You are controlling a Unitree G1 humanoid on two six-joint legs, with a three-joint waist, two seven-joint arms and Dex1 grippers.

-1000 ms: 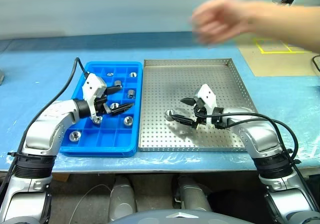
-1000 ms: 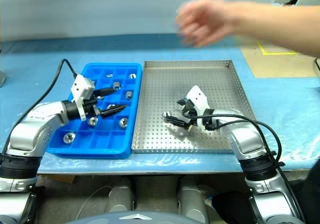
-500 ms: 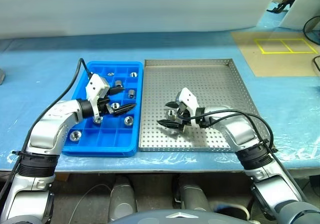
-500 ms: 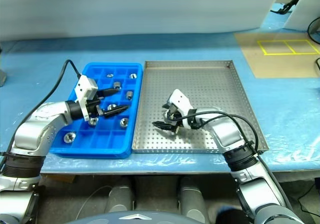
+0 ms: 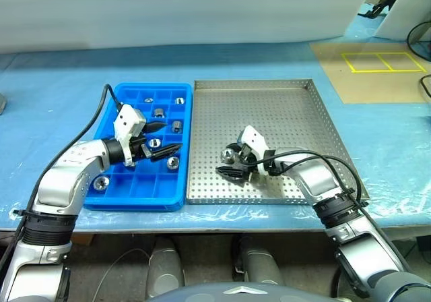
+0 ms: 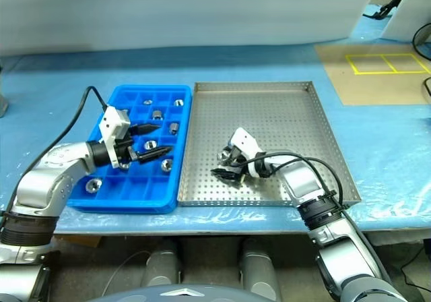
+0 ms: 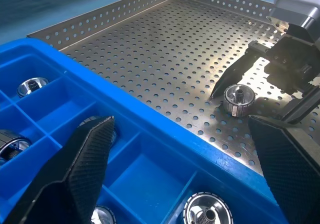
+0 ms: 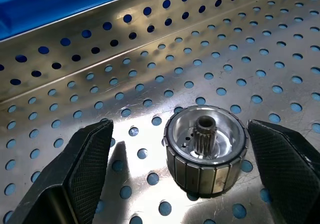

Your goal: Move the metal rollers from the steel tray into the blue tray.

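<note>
Near the steel tray's [image 5: 269, 106] left edge, the right gripper [image 5: 231, 163] straddles one roller [image 8: 206, 151], jaws spread; it should centre, then close squarely.

The blue tray [image 5: 143, 195] lies touching the steel tray's [image 5: 296, 106] left side.

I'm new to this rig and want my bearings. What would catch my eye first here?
First, the lone roller standing on the steel tray, with the right gripper around it, jaws open and not yet touching. Then the blue tray beside it on the left, with several rollers already in its compartments and the left gripper open above them.
</note>
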